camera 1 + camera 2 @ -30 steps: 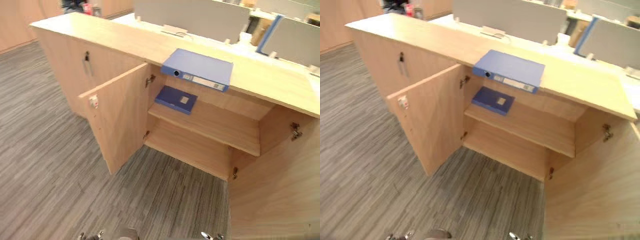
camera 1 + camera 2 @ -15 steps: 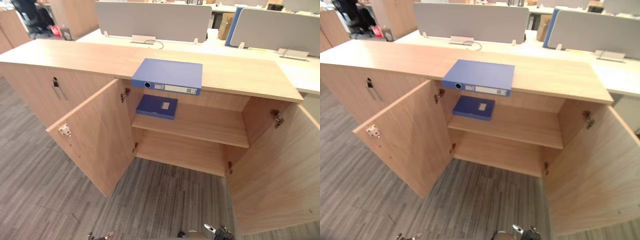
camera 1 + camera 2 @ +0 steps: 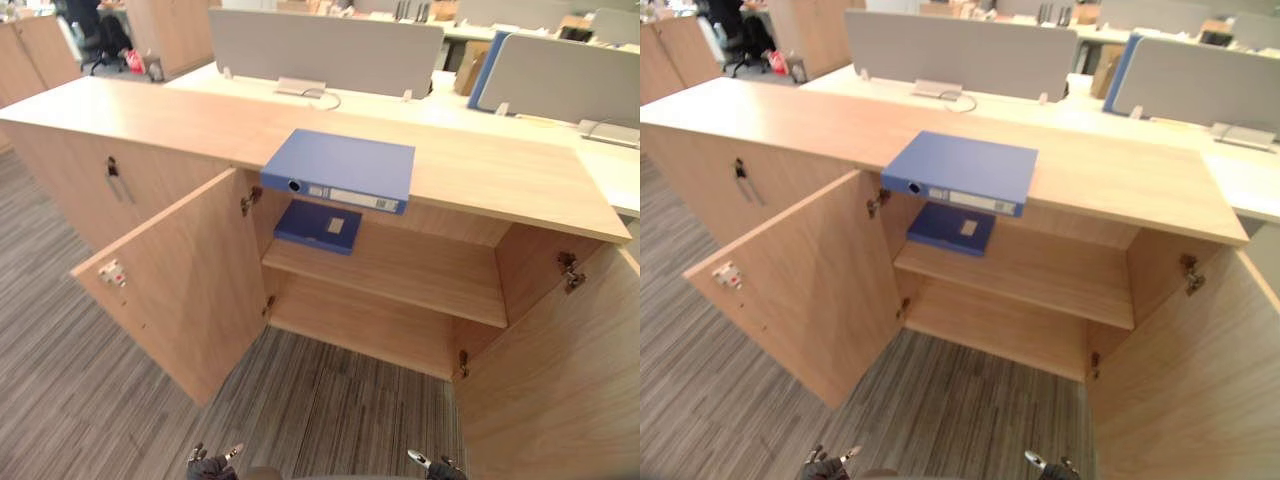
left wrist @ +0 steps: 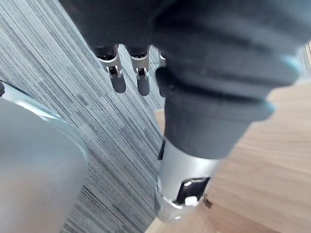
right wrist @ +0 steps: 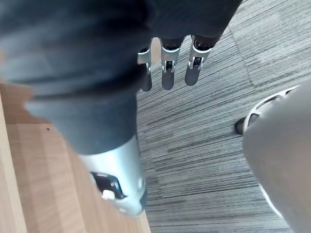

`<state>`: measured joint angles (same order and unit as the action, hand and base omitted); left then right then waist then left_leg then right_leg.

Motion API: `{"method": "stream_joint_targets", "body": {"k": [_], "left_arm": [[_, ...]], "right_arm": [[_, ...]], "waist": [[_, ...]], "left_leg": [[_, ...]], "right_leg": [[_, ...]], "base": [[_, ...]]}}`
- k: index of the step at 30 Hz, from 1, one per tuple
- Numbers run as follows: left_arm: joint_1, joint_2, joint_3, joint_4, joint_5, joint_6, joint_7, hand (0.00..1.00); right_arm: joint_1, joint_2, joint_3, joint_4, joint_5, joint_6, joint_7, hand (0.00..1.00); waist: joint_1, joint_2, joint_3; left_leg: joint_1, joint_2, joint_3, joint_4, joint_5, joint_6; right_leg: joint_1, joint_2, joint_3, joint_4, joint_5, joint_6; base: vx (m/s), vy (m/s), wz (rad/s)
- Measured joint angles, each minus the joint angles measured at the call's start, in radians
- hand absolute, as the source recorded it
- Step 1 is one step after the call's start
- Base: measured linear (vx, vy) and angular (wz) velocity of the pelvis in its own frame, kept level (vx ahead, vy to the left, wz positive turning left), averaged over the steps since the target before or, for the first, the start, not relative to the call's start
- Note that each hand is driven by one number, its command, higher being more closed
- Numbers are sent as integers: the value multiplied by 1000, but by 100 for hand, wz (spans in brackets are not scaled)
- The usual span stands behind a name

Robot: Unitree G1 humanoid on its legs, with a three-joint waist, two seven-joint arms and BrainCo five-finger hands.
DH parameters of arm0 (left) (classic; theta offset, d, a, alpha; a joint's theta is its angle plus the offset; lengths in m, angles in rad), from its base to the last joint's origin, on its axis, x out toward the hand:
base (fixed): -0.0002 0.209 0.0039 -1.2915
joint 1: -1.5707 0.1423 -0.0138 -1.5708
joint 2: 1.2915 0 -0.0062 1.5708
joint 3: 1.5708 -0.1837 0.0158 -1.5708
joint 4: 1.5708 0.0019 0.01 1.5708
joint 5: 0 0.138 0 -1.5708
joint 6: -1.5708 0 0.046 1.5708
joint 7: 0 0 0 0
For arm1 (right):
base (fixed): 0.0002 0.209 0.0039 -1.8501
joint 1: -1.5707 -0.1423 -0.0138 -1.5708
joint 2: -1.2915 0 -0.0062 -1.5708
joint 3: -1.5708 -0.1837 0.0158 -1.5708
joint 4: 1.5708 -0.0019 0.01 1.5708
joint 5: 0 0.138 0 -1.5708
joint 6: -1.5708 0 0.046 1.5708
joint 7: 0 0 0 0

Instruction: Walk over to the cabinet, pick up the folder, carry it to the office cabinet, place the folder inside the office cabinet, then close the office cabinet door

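A thick blue lever-arch folder (image 3: 340, 168) lies flat on the top of the long, low light-wood office cabinet (image 3: 170, 112). It sits at the top's front edge with its labelled spine facing out and slightly overhanging. It is directly above the left part of the open compartment.

Both hands are well apart from it, low at the near side over the grey striped carpet (image 3: 80, 400). The left hand (image 3: 208, 466) is in front of the left door and the right hand (image 3: 436, 467) in front of the right one. In the left wrist view its fingers (image 4: 116, 74) hang straight and spread, holding nothing. In the right wrist view the right hand's fingers (image 5: 167, 73) are likewise straight and empty, beside a light-wood panel.

The cabinet's left door (image 3: 180, 290) stands swung out toward the robot, its latch plate at the free edge. The right door (image 3: 560, 380) is swung out too, and the two flank the stretch of carpet between the hands and the compartment.

Inside, a thinner blue folder (image 3: 318, 225) lies flat at the left end of the wooden shelf (image 3: 430, 272), just below the thick one.

Left of the opening is a closed door with a key hanging in it (image 3: 114, 178). Behind the cabinet top stand grey divider panels (image 3: 325, 48) on a white desk (image 3: 470, 112).
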<state>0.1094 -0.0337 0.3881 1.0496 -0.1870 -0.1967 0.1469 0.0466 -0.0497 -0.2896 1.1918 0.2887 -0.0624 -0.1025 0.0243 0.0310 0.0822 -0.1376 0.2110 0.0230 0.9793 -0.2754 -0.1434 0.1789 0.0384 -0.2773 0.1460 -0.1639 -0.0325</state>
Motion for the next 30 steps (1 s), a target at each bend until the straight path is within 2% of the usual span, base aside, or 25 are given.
{"method": "stream_joint_targets", "body": {"k": [1,2,3,4,5,6,7,8,12,16,20,22,27,28,29,30], "left_arm": [[-3,10,-20,0,-34,2,-24,0],[-9,26,-57,1,-120,13,-65,0],[-14,32,-76,-2,-145,14,-78,0],[-12,47,-141,-8,-198,18,-98,0],[0,55,-206,-43,-256,22,-118,0],[7,73,-230,-67,-280,25,-125,0],[12,100,-279,-139,-316,27,-137,0],[13,110,-331,-210,-351,30,-149,0],[49,128,-447,-438,-436,34,-184,0],[61,144,-496,-654,-529,34,-199,0],[98,144,-526,-795,-522,35,-195,0],[107,130,-528,-839,-482,37,-184,0],[124,105,-524,-866,-423,43,-160,0],[133,90,-522,-878,-398,54,-153,0],[151,65,-514,-906,-369,64,-148,0],[154,52,-510,-915,-352,69,-148,0]], "right_arm": [[-10,1,-6,7,0,3,0,0],[-29,1,-16,24,0,7,1,0],[-35,1,-18,24,0,11,1,0],[-40,-2,-11,24,-1,14,5,0],[-38,-20,23,26,-16,14,12,0],[-36,-13,56,33,-22,18,14,0],[-37,1,99,43,-42,26,22,0],[-38,17,96,45,-56,30,24,0],[-51,8,161,43,-79,32,34,0],[-54,4,204,40,-120,42,35,0],[-48,-9,205,41,-153,52,35,0],[-48,-23,204,41,-153,62,35,0],[-36,-40,204,38,-155,65,38,0],[-31,-46,203,37,-158,67,42,0],[-25,-53,193,24,-161,73,45,0],[-23,-55,182,-2,-162,74,47,0]], "waist": [[8,-2,9],[16,-8,21],[18,-10,26],[21,-11,27],[23,4,17],[19,-15,8],[9,-64,5],[7,-90,-8],[7,-72,-27],[3,-69,-33],[10,-41,-53],[16,-18,-65],[21,4,-78],[25,8,-78],[34,9,-72],[35,7,-62]], "left_leg": [[-10,-2,32,-25,-26,19],[-25,-28,44,-128,-57,55],[-36,-39,42,-183,-63,65],[-31,-66,2,-383,-26,53],[-22,-79,-19,-513,115,54],[-13,-108,-13,-545,118,58],[9,-163,-4,-630,152,76],[22,-194,3,-695,185,98],[74,-208,27,-793,216,129],[83,-207,20,-806,221,137],[113,-195,31,-847,227,128],[138,-184,49,-900,251,113],[197,-150,72,-996,293,96],[203,-149,76,-996,291,98],[219,-153,97,-994,278,109],[233,-158,105,-990,267,105]], "right_leg": [[22,-13,27,-4,1,1],[34,-47,65,1,2,4],[37,-62,76,1,3,8],[33,-91,100,-4,1,46],[32,-104,124,-27,-7,81],[32,-128,134,-42,-4,83],[20,-174,151,-58,-3,80],[6,-203,153,-58,15,78],[-16,-215,156,-56,94,94],[-20,-214,155,-60,106,90],[-12,-202,172,-80,106,90],[-12,-191,180,-102,106,90],[-30,-167,203,-77,102,97],[-55,-169,207,-22,86,116],[-126,-182,227,133,36,130],[-181,-197,230,274,14,132]], "base": [[254,203,-73],[233,231,-80],[183,274,-84],[142,283,-69],[144,288,-51],[220,324,-10],[249,289,22],[250,265,20],[179,140,-11],[148,36,-6],[65,-56,-22],[15,-104,-29],[-50,-87,-29],[-48,-15,-49],[-57,-13,-53],[-93,-8,-39]]}}
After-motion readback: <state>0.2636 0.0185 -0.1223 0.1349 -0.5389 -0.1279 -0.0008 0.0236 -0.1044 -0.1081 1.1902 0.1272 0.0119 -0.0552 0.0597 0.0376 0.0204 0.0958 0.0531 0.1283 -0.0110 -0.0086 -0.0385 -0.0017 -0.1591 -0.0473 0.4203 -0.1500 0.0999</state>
